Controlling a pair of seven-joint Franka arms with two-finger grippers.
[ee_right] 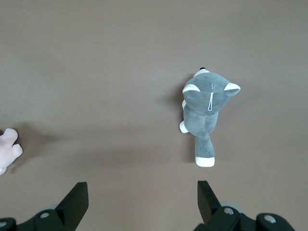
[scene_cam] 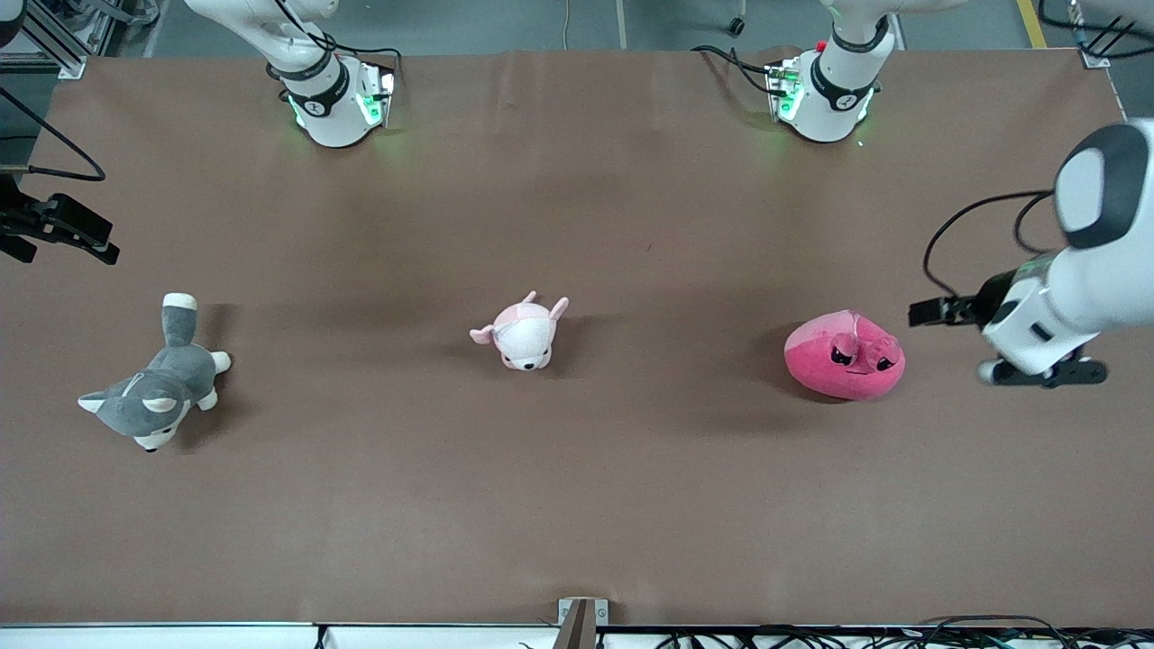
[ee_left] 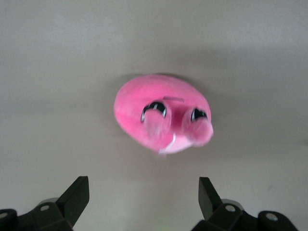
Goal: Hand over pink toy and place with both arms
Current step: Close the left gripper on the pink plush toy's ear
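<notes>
The hot-pink blob toy lies on the brown table toward the left arm's end, its dark eyes and snout facing the front camera. It also shows in the left wrist view, ahead of the fingers. My left gripper hangs over the table beside the toy, at the left arm's end, apart from it. It is open and empty. My right gripper is at the right arm's end of the table, open and empty.
A small pale pink-and-white plush lies mid-table; its edge shows in the right wrist view. A grey-and-white husky plush lies toward the right arm's end and shows in the right wrist view. The brown table cover runs edge to edge.
</notes>
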